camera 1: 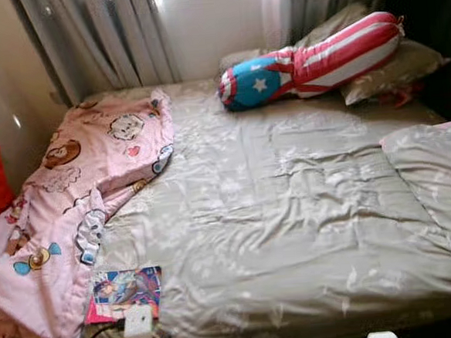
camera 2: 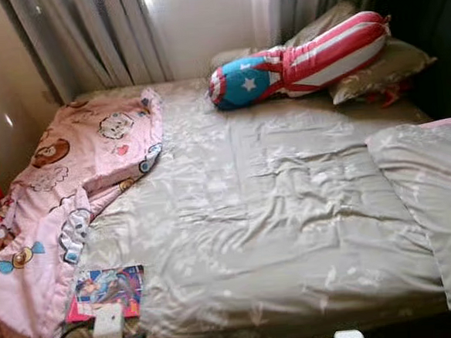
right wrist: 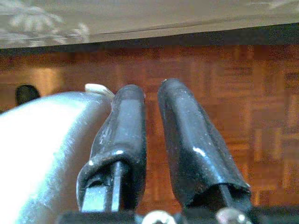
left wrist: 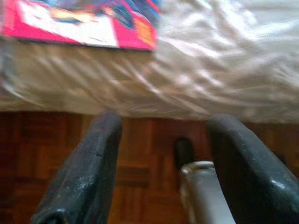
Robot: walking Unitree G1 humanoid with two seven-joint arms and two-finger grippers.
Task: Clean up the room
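— What lay in front of you?

— A bed (camera 1: 290, 211) under a rumpled beige floral sheet. A pink cartoon-print blanket (camera 1: 72, 195) was bunched along its left side and spilled over the edge. Near the foot on that side, a colourful book (camera 1: 126, 292) with a pink border lay flat on the sheet, just beside the blanket's hem.

— And at the head of the bed?

— A long bolster pillow (camera 1: 311, 61), red-and-white striped with a blue end bearing a white star, lay across beige pillows (camera 1: 393, 68) below the grey curtains (camera 1: 100, 38). A folded beige duvet (camera 1: 436, 193) sat at the right edge.

— Where were your arms?

— Both hung low by the bed's foot, over the wooden parquet floor (right wrist: 243, 93). My left pincer (left wrist: 163, 154) had its fingers spread wide apart, holding nothing; beyond them my wrist camera showed the mattress edge and the book (left wrist: 84, 23) on top. My right pincer (right wrist: 152, 126) had its fingers drawn nearly together, with only a thin gap, also gripping nothing, pointing at the floor below the bed's edge.
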